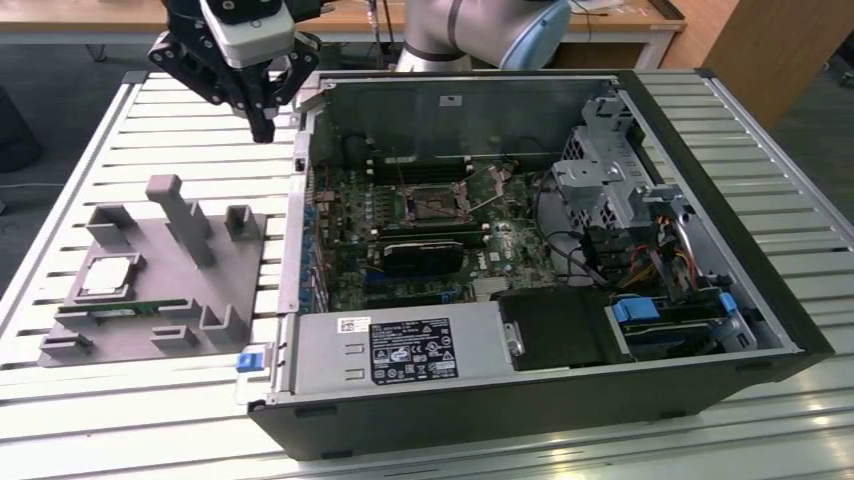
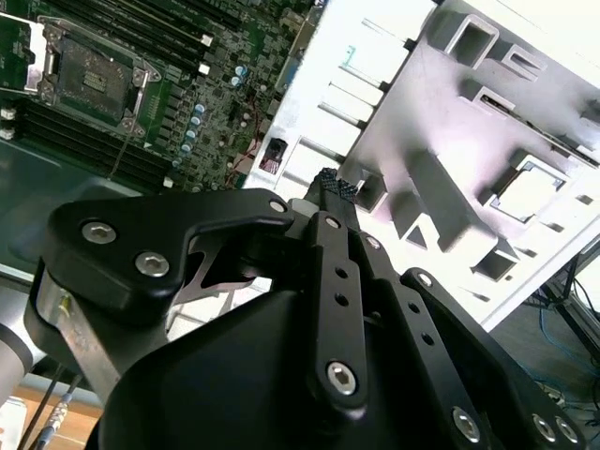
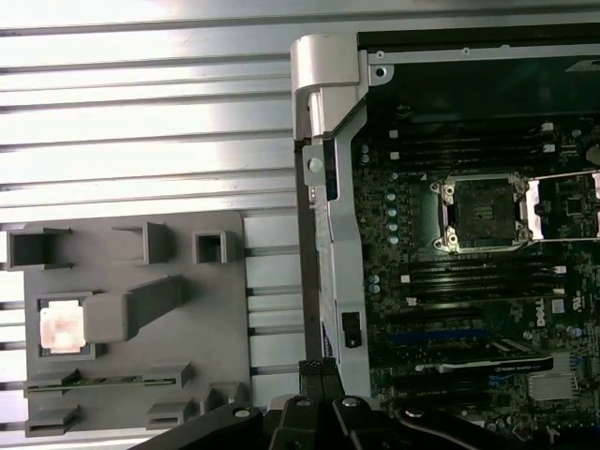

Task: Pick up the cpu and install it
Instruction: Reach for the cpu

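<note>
The gripper (image 1: 263,130) hangs over the computer case (image 1: 534,400) rim, jaws clenched on nothing, the cpu (image 1: 110,277) lying in the grey tray (image 1: 247,290) well apart; lowered unopened, I reckon it'd meet the rim or the table, not the chip.

We've got the black metal gripper (image 2: 328,185) hogging the foreground here, jaws pressed together with nothing in them. The tips line up with the pale strip between the green motherboard (image 2: 216,84) and the grey plastic tray (image 2: 422,103) with its upright posts. The small square silver cpu (image 2: 528,192) sits flat in a tray recess, washed out by glare. The dark square metal-framed socket (image 2: 89,80) is on the board, well apart from it.
</note>
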`<action>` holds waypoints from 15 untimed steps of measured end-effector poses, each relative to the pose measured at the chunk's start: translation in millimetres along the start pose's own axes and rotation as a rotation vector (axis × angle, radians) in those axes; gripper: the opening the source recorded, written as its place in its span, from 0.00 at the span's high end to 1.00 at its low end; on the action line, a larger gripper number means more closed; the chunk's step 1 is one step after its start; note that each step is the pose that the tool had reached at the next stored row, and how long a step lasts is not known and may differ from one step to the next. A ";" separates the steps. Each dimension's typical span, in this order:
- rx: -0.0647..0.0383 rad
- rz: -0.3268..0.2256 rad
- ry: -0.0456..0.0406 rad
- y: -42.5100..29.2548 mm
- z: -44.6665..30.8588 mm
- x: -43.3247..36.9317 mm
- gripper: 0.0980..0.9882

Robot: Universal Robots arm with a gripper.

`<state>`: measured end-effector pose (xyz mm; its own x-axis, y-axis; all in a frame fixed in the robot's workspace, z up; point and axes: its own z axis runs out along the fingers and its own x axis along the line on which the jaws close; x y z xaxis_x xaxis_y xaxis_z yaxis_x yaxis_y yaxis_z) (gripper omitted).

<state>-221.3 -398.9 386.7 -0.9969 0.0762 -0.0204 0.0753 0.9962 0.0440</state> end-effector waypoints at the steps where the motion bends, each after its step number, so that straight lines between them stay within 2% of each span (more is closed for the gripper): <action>1: 0.000 0.000 0.0000 -0.1 0.1 0.7 0.99; 15: 0.000 0.000 0.0010 -0.9 1.0 11.5 0.99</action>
<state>-232.7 -398.9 385.4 -0.9969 0.0762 -0.0194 0.0753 0.9962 0.0440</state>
